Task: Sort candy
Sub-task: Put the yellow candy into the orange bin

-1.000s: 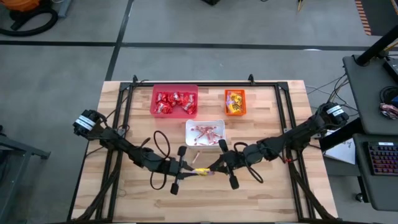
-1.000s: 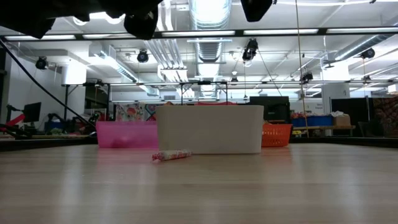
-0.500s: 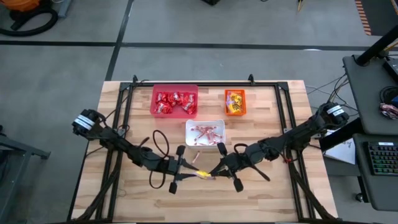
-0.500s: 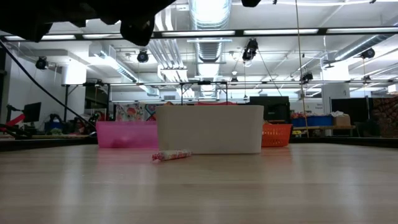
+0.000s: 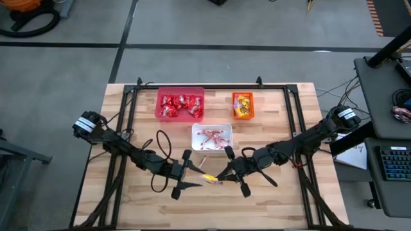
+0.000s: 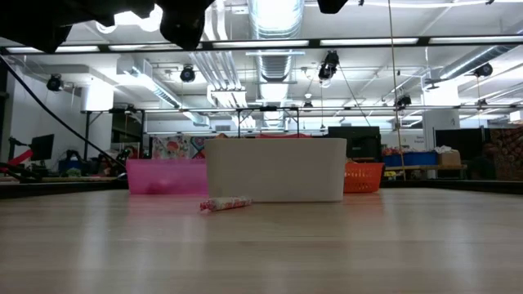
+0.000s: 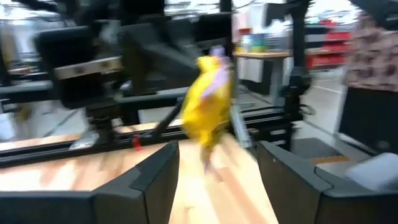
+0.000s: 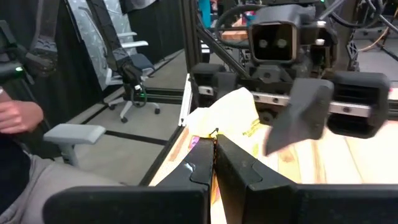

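**Yellow candy held between two arms**

In the high view, the two dark arms meet near the lower middle of the wooden counter (image 5: 270,205). The right gripper (image 5: 221,177) has its fingers shut tight on a yellow candy packet (image 5: 210,179). The right wrist view shows the yellow wrapper (image 8: 233,121) pinched between the two closed fingers (image 8: 202,171).

The left gripper (image 5: 190,173) is just to the left of the packet. Its fingers are about half open, one above the packet and one below it in the frame. In the left wrist view the yellow packet (image 7: 208,102) hangs in the air in the middle of the frame, beyond the open fingers (image 7: 152,180), and they do not touch it.

Near the top middle of the counter sits a pink-red bin (image 5: 180,104) full of shiny red packets (image 5: 180,106). To its right is a small orange bin (image 5: 243,106) with yellow-orange packets (image 5: 243,107) inside. Below and between them, in the middle of the frame, is a white bin (image 5: 211,136) holding thin red-and-white sticks (image 5: 212,136).

One loose stick (image 5: 201,158) lies on the counter just beside the lower left corner of the white bin. In the low view this stick (image 6: 226,203) lies flat in front of the white bin (image 6: 275,170), with the pink bin (image 6: 166,176) to the left and the orange bin (image 6: 364,176) to the right.
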`<state>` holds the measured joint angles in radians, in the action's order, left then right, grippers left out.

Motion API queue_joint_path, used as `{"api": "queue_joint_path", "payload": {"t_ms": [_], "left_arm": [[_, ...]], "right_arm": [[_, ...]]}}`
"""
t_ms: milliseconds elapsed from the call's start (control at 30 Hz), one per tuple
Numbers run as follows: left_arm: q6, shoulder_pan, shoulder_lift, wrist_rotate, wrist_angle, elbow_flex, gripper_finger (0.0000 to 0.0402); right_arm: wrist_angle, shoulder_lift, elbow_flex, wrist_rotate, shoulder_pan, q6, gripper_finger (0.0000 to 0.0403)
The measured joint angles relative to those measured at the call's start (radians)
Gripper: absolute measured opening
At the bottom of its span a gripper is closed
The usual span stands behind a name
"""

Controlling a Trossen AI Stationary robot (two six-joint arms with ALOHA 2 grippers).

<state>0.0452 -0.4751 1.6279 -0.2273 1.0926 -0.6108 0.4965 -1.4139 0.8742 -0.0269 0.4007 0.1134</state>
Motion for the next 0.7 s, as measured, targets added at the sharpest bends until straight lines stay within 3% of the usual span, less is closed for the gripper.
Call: {"api": "queue_joint_path", "payload": {"t_ms": [500, 700], "left_arm": [[0.022, 0.033, 0.031, 0.009, -0.016, -0.099, 0.0202], [0.031, 0.033, 0.038, 0.003, -0.017, -0.099, 0.0134]], "right_arm": [[-0.002, -0.001, 0.000, -0.026, -0.002, -0.001, 0.0009], [0.004, -0.001, 0.000, -0.026, -0.002, -0.009, 0.0009]]}}
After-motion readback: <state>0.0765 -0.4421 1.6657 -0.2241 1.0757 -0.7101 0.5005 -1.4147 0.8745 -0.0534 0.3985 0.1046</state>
